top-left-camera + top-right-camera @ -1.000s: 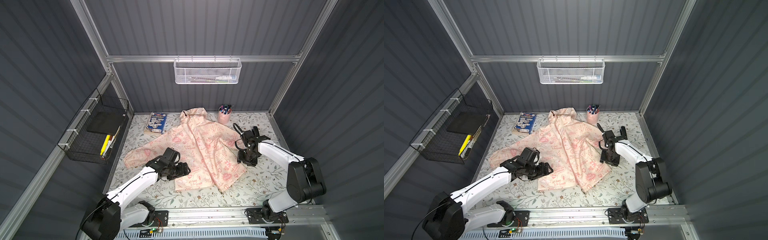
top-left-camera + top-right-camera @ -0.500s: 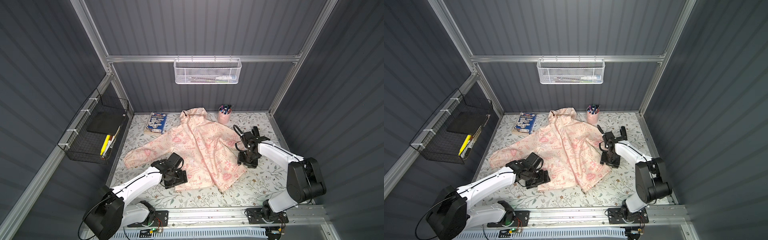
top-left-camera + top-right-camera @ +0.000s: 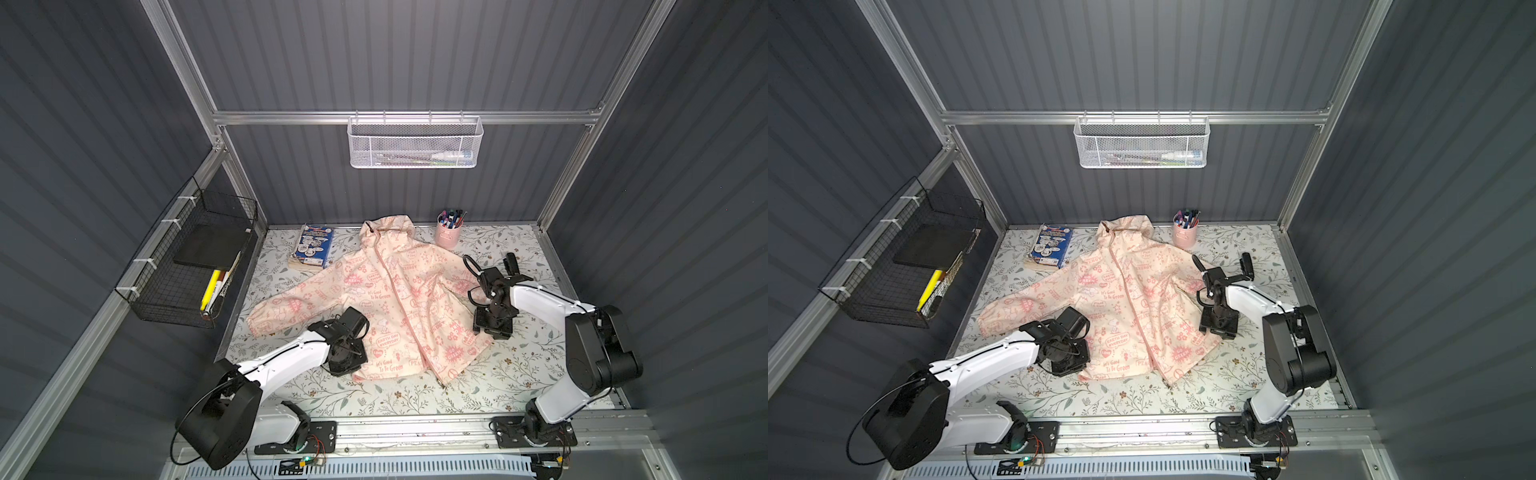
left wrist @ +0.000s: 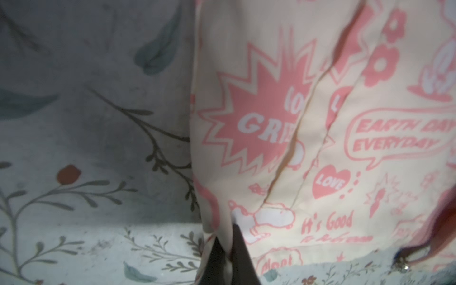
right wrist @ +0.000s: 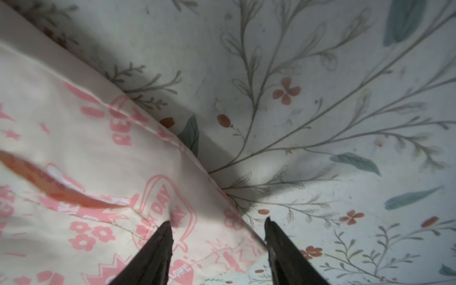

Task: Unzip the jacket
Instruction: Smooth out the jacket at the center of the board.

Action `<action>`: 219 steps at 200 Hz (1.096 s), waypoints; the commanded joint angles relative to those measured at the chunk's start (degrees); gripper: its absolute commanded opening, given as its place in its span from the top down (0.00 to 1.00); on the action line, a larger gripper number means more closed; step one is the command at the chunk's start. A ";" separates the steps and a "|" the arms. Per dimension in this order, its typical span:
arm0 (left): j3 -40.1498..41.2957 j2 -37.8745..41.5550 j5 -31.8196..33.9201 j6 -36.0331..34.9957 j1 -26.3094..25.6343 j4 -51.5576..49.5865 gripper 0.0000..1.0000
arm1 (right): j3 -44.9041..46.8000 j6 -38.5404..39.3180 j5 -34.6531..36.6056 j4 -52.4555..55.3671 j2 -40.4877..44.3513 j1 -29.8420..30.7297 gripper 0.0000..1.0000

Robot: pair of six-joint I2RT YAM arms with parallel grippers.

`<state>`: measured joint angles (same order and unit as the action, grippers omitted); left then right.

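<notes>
The cream jacket (image 3: 419,291) (image 3: 1142,299) with pink prints lies flat on the table, hood toward the back wall. Its pink zipper (image 3: 392,286) runs closed down the front. My left gripper (image 4: 226,232) is shut on a fold of fabric at the jacket's (image 4: 320,148) near left hem corner. In both top views the left gripper (image 3: 347,365) (image 3: 1067,365) points straight down there. My right gripper (image 5: 217,220) stands open astride the jacket's (image 5: 86,160) right side edge, one finger over fabric and one over the table. It shows in both top views (image 3: 492,328) (image 3: 1217,328).
A blue book (image 3: 311,249) and a pink cup of pens (image 3: 449,232) stand near the back wall. A black wire basket (image 3: 195,270) hangs on the left wall, a white mesh basket (image 3: 415,141) on the back wall. The floral table cover (image 3: 519,374) surrounds the jacket.
My left gripper has moved toward the table's front along the jacket's left side, turned downward at the hem corner and shut on the fabric. The right arm has hardly moved.
</notes>
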<state>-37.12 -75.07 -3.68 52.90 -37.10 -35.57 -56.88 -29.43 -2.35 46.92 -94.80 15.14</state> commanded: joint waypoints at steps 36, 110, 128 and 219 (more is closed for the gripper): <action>-4.65 1.10 7.51 8.04 -0.25 -4.55 1.00 | 1.30 -1.53 -1.24 -1.79 -0.49 -0.01 0.79; -4.86 4.46 9.73 11.33 3.88 -6.88 1.00 | 15.05 -19.14 -3.04 0.74 17.28 7.17 1.00; -6.04 4.66 11.81 11.49 5.38 -8.99 1.00 | 17.49 -24.67 -1.67 2.70 21.50 11.13 1.00; -12.44 5.62 16.96 3.30 11.28 -8.03 0.01 | 11.87 -21.31 11.23 3.94 30.71 15.68 0.38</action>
<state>-43.83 -70.61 9.23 61.58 -28.05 -44.47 -38.48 -56.66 -0.43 51.37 -64.31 31.66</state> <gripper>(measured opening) 0.869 0.606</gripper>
